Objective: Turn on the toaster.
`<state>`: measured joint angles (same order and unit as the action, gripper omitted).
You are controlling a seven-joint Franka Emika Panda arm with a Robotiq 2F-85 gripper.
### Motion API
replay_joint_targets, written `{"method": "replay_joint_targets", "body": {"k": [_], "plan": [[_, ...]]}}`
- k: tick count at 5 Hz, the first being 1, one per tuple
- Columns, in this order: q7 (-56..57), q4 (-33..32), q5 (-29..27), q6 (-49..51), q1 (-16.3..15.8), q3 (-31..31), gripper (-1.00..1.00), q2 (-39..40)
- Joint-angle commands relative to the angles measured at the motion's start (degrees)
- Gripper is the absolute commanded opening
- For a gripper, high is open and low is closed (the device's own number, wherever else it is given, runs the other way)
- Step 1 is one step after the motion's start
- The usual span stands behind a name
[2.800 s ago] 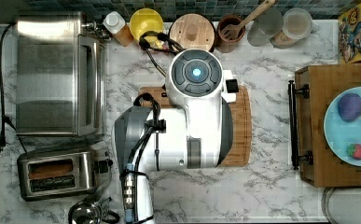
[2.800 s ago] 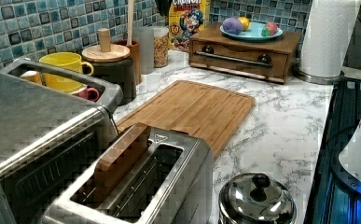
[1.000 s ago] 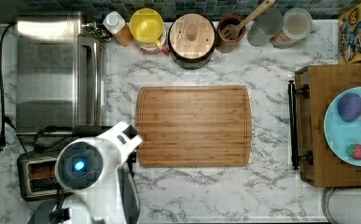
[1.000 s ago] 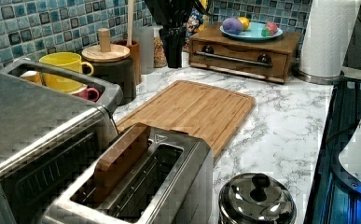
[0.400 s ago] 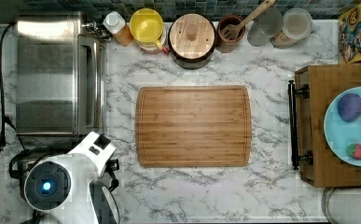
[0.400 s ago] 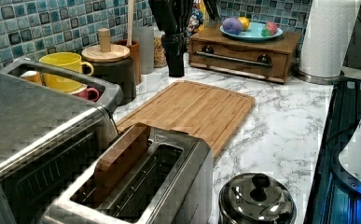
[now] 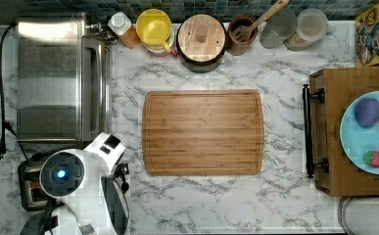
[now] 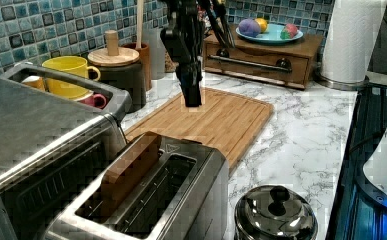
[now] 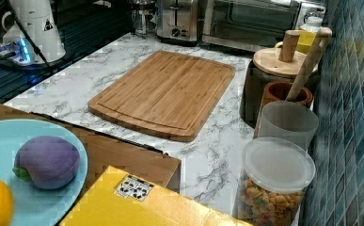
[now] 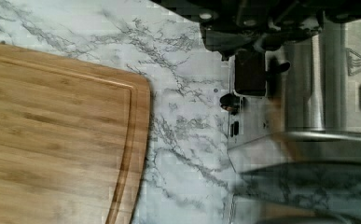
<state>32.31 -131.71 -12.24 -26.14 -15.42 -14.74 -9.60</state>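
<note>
Toaster seemingly just under hand

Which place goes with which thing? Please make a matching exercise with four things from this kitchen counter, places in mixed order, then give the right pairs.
Things:
1. toaster
2. cutting board
3. yellow mug
4. blue plate

Places:
A. on the wooden box with a dark handle
B. in the middle of the marble counter
C. at the tiled wall, beside the jar with a wooden lid
D. next to the big toaster oven, with a slice in one slot

Pairs: 1-D, 2-B, 3-C, 4-A
</note>
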Motion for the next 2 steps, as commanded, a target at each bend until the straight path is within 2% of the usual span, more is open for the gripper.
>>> {"method": "replay_joint_targets", "body": {"k": [1, 2], "plan": [[11.7, -8.46, -13.15, -9.58, -1.03, 1.69, -1.0, -6.98], [11.42, -8.37, -13.24, -10.15, -1.41, 1.89, -1.0, -6.09]]}}
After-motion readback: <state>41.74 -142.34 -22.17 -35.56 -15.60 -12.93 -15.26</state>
